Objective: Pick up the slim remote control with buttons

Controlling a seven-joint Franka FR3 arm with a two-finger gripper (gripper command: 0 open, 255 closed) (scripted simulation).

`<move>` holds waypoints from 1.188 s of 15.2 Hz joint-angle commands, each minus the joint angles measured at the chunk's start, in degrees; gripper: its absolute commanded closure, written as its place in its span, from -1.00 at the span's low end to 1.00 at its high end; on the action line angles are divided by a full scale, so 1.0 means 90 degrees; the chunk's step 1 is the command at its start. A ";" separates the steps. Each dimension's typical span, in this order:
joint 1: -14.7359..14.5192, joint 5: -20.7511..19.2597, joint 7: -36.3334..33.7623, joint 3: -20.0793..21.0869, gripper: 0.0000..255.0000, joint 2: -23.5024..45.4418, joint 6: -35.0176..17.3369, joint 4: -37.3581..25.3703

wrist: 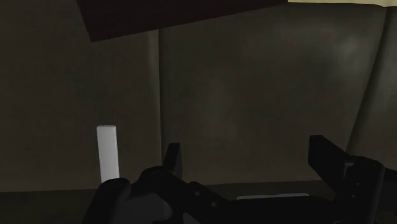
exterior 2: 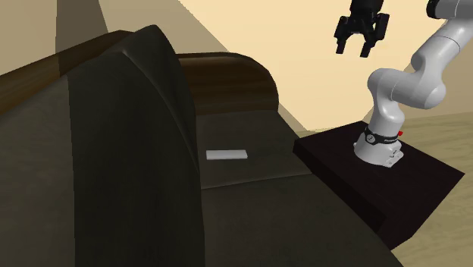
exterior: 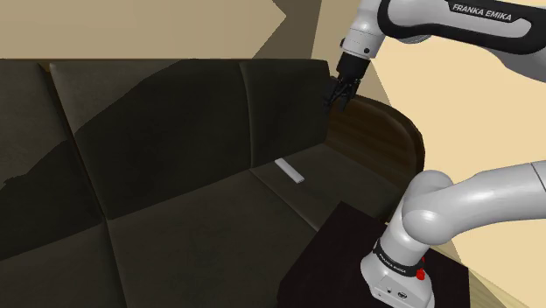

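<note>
**Arm pose.** The white Franka arm (exterior: pixel 477 197) rises from its base on the dark box stand (exterior: pixel 328 258). It bends sharply at a low joint, then carries its upper links high across the shoulder view's top right corner. The wrist turns downward there, so the all-black two-finger gripper (exterior: pixel 338 99) hangs with its fingertips pointing down. In the second exterior view the gripper (exterior 2: pixel 355 51) stands high against the beige wall (exterior 2: pixel 303 53), at roughly 12 o'clock from the arm's base.

**Pincer.** The fingers are spread apart with nothing between them. The wrist view shows the gripper (wrist: pixel 250 162) with bare cushion in the gap.

**Task item.** The slim remote control, drawn as a plain pale grey flat bar (exterior: pixel 290 171), lies flat on the end seat cushion of the dark olive-brown upholstered sofa (exterior: pixel 175 219). It sits beside the seam with the next cushion, on the side towards the rounded dark brown armrest (exterior: pixel 385 131).
- Shoulder view: at about 7 o'clock from the gripper and well apart from it.
- Second exterior view: the remote (exterior 2: pixel 227 155) lies at about 8 o'clock from the gripper, far below it.
- Wrist view: the remote (wrist: pixel 107 153) lies outside one finger, not between the fingers and untouched.

No buttons can be made out on it.
</note>
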State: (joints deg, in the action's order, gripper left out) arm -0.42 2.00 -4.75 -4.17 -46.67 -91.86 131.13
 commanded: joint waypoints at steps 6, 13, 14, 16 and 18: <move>0.0111 -0.0209 0.0304 -0.0296 -1.00 0.0440 -0.0974 0.0556; 0.0243 -0.0421 0.0726 -0.0743 -1.00 0.1418 -0.2377 0.1000; 0.0256 -0.0439 0.0788 -0.0811 -1.00 0.1590 -0.2577 0.1029; 0.0277 -0.0460 0.0918 -0.0946 -1.00 0.1958 -0.2974 0.1063; 0.0290 -0.0459 0.1055 -0.1084 -1.00 0.2353 -0.3363 0.1061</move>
State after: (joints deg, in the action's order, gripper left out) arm 2.10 -2.09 3.96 -13.16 -27.53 -120.19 140.88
